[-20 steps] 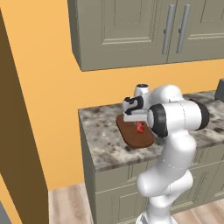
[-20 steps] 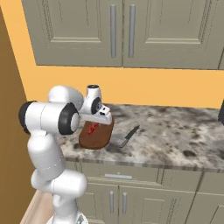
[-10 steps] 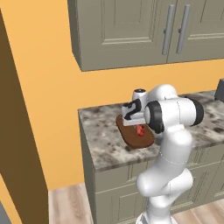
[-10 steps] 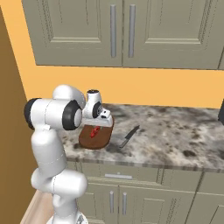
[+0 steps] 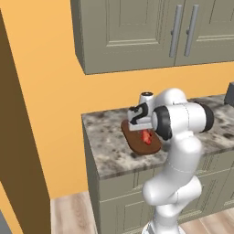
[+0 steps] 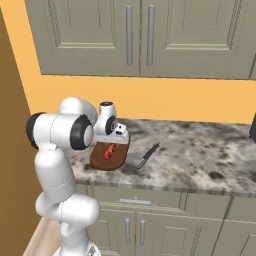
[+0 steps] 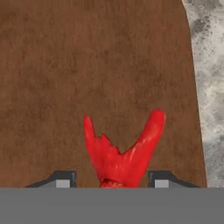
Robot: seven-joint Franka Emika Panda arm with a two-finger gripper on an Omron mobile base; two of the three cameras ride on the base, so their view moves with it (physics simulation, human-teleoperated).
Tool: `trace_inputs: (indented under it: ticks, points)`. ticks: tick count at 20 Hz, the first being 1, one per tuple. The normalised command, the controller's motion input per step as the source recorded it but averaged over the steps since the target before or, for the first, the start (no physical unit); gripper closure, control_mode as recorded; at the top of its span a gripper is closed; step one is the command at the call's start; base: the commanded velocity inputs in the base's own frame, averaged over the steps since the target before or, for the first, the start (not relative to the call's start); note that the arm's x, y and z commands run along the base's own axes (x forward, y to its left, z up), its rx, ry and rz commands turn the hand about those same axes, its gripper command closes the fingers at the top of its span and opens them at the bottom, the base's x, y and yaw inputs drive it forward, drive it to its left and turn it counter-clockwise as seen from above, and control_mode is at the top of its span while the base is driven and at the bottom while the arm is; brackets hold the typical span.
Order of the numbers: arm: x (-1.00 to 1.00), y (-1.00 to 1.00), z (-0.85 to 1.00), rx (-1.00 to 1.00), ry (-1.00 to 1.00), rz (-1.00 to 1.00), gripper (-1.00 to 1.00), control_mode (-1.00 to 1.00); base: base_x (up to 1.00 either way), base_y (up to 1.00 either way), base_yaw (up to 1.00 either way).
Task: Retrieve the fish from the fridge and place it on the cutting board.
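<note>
Claw (image 7: 112,178) spread, fingertips (image 7: 62,179) either side of fish tail, gap visible on both sides, pointing down over cutting board (image 7: 87,65). Fish (image 7: 122,153) bright red, forked tail toward 12 o'clock in hand view, lying on board. From right base view, fish (image 6: 109,151) on dark brown board (image 6: 107,159), claw (image 6: 113,137) just above it. Knife (image 6: 146,156) on speckled worktop (image 6: 200,155) at 3 o'clock of board, apart from it. Left base view: board (image 5: 139,141) near worktop (image 5: 109,146) front edge, fish (image 5: 146,136) on it under claw (image 5: 139,119). Panelled cabinets (image 6: 150,35) above.
</note>
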Motion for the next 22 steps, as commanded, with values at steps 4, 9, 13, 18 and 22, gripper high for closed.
trace_inputs:
  ticks: [4, 9, 13, 18, 22]
  points:
    - [0.00, 0.00, 0.68, 0.06, 0.00, 0.00, -1.00, -1.00, 0.00, 0.00, 0.00]
    - [-0.27, -0.02, 0.70, 0.01, 0.06, -0.01, -1.00, -1.00, 0.00, 0.00, 0.00]
    - [-0.81, -0.06, 0.53, 0.00, 0.12, -0.01, -1.00, -1.00, 0.00, 0.00, 0.00]
    - [-1.00, -0.02, 0.01, 0.03, -0.10, 0.00, -1.00, -1.00, 0.00, 0.00, 0.00]
    - [-1.00, -0.01, 0.00, 0.02, -0.25, 0.05, -1.00, -1.00, 0.00, 0.00, 0.00]
